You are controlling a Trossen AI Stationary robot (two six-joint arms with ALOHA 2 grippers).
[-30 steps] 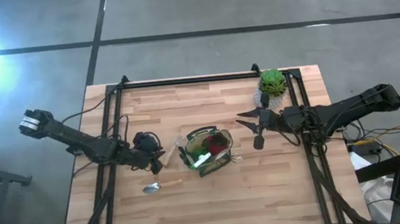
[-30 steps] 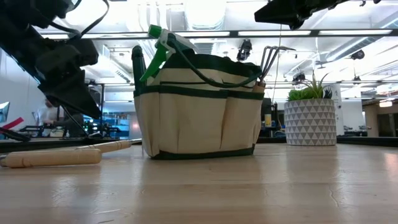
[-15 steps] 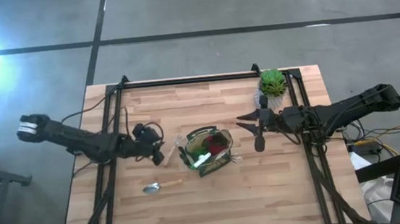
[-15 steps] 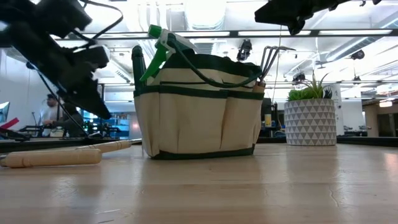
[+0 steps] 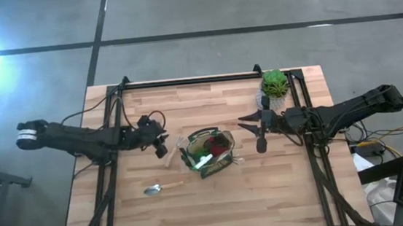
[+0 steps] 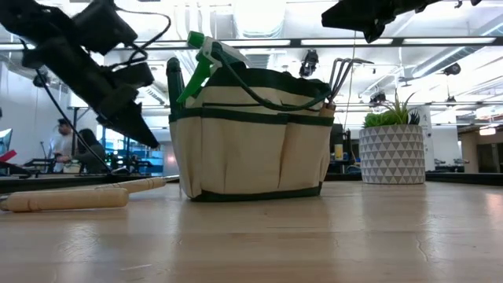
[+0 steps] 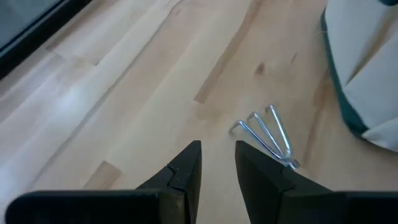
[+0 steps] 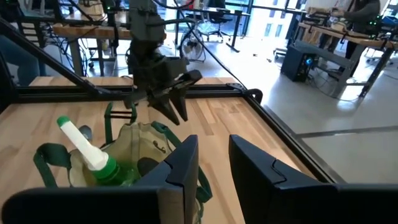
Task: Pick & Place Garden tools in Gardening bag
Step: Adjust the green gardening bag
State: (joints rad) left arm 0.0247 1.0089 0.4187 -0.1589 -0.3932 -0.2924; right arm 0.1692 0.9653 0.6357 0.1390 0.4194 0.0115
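Roughly, left tool (image 5: pixel 162 138) w/ narrow gap, near gardening bag (image 5: pixel 206 153) rim

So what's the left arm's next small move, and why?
Probably lower the left gripper onto the fork and close on it. The fingers stand slightly apart and empty just above the table, the tines lie right ahead, and the fork is outside the gardening bag. The right gripper hangs empty beside the bag.

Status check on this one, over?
Left tool open, above fork beside bag. Right tool open, empty, other side of bag. One trowel on table.
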